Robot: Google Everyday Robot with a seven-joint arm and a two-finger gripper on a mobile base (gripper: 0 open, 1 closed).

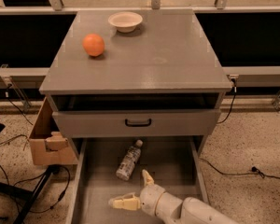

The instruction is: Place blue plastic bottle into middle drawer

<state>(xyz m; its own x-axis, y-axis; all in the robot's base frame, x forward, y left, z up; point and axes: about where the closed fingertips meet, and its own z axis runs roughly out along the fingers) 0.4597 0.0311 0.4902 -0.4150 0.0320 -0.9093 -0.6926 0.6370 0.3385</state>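
The blue plastic bottle (129, 161), clear with a white cap and a pale label, lies on its side on the grey floor of the open middle drawer (100, 190), cap pointing toward the cabinet. My gripper (132, 189) is over the drawer floor just in front of and slightly right of the bottle. Its two cream fingers are spread wide apart and hold nothing. One finger (147, 177) points up toward the bottle, the other (122, 202) points left. Neither touches the bottle.
A grey drawer front with a small black handle (138, 122) sits above the open drawer. On the cabinet top stand an orange (93, 45) and a white bowl (125, 21). A cardboard box (46, 134) sits left of the cabinet, with cables on the floor.
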